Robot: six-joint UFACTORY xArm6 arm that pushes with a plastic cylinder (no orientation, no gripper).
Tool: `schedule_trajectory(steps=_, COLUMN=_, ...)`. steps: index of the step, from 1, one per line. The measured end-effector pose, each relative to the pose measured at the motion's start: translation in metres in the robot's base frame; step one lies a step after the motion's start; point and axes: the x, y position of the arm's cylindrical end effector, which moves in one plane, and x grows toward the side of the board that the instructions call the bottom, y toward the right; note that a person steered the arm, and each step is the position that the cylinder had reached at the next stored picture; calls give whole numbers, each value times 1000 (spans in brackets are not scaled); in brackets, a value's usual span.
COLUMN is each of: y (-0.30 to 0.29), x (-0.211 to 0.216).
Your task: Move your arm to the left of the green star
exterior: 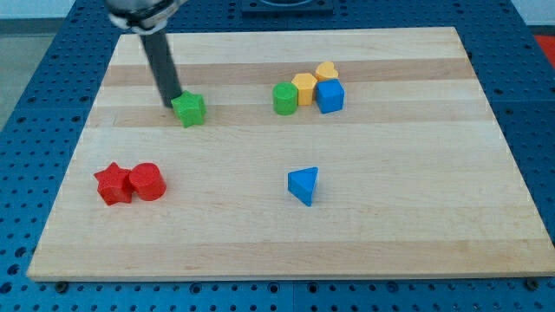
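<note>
Where my tip (173,104) rests — touching (seemingly) green star's (189,110) left.

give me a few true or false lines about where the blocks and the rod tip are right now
1. My tip is at the green star's left edge. True.
2. The red star and red cylinder sit side by side. True.
3. The blue triangle touches the blue cube. False: it lies alone, well below the cube.
4. The green cylinder is beside the red star. False: it adjoins the yellow hexagon.
</note>
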Motion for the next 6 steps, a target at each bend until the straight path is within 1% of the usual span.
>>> schedule_trajectory(steps=1, y=-28, x=19)
schedule_trajectory(steps=3, y=-23, x=-41)
schedule_trajectory(steps=4, y=18, x=-47)
schedule_trajectory(steps=5, y=27, x=-31)
schedule_trajectory(steps=6, y=-9, x=2)
